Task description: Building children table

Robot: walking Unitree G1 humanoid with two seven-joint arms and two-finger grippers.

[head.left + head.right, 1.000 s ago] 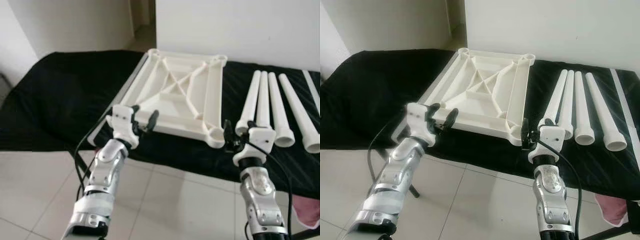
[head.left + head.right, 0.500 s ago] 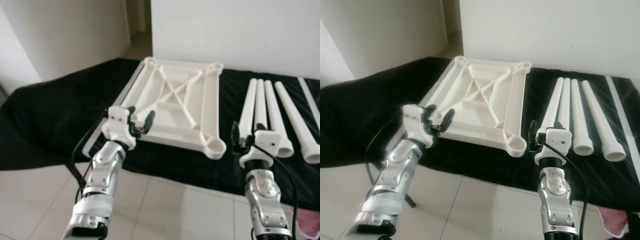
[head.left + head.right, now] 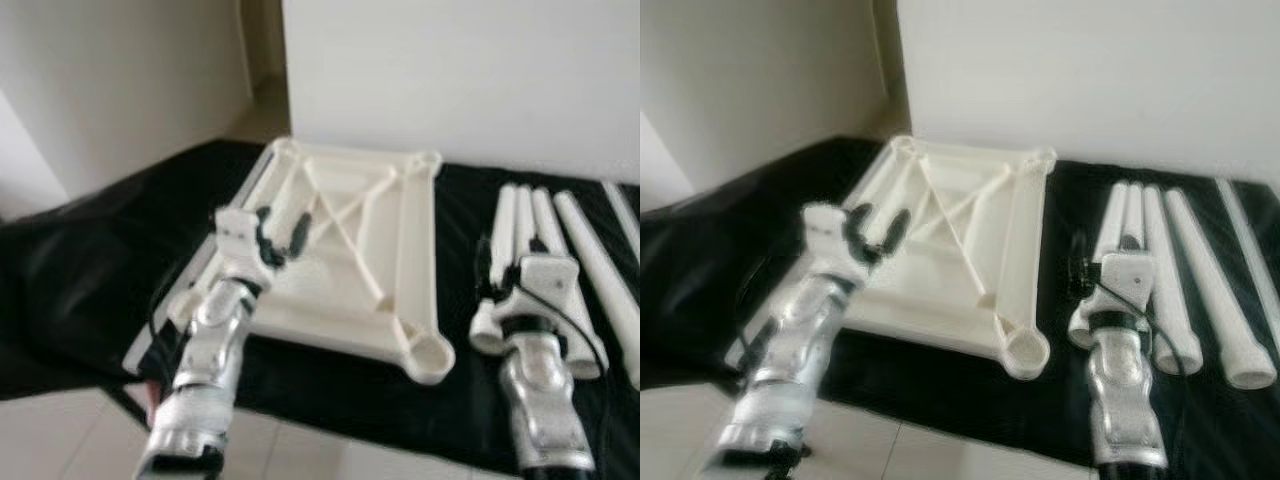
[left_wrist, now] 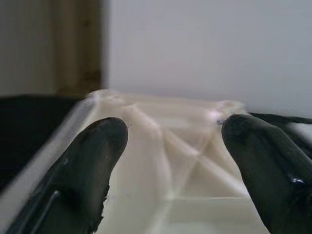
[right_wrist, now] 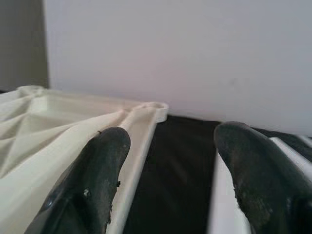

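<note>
Both head views are blurred, so fine detail is soft and no writing can be read. The white tabletop (image 3: 350,250) lies underside up at the centre of the frame on the black-draped table (image 3: 90,290). The white legs (image 3: 1180,260) lie side by side at the right, partly hidden behind the right arm. The left hand (image 3: 280,232) hovers released over the tabletop's left part. The right hand (image 5: 170,165) is also released, its fingers apart between tabletop and legs.
</note>
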